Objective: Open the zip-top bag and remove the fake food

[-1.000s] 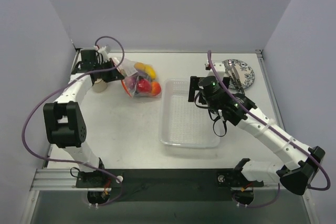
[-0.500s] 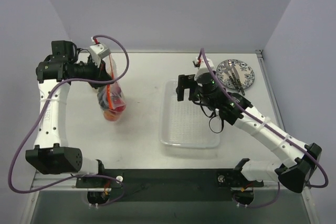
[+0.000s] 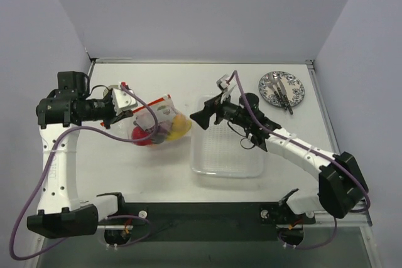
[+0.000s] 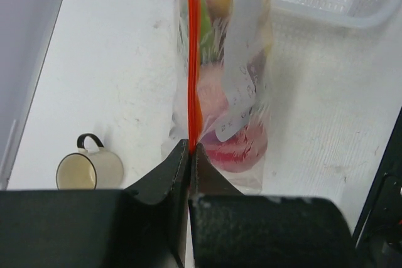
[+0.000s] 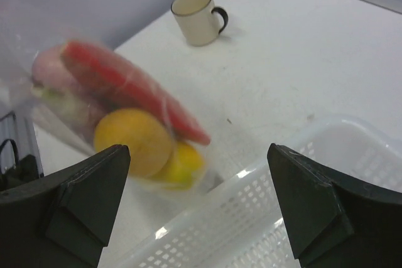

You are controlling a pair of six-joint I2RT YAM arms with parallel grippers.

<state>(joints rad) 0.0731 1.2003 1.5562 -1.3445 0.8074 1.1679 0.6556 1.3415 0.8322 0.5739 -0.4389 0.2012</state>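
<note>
- Nearest to the arm bases, a clear tray [image 3: 226, 166] lies on the counter [image 3: 125, 174], just to the right of the bag.
- Behind it, on the left half, the zip-top bag [image 3: 157, 123] hangs tilted from its red zip strip [image 4: 193, 61]. The fake food [image 3: 179, 127] is all inside, heaped at the low end. Whether the bottom touches the counter cannot be told.
- The step in hand seems to be the opening of the mouth, and the strip looks shut. To do it well, the right arm should probably take only one wall of the thin plastic, just beside the strip, and pull sideways. If it takes both walls, the zip will likely not part, and the crinkly film can slip.
- The left fingers [image 4: 190, 155] are narrow and pinch the strip at its end. This arm stands high, with the forearm level and pointing right.
- The right fingers [image 5: 201, 202] are spread wide with nothing between them. This arm reaches left across the tray and faces the bag, near it but apart.
- Farther back, a mug [image 5: 196, 9] stands behind the bag, and a patterned plate [image 3: 296, 86] with cutlery is in the far right corner.
</note>
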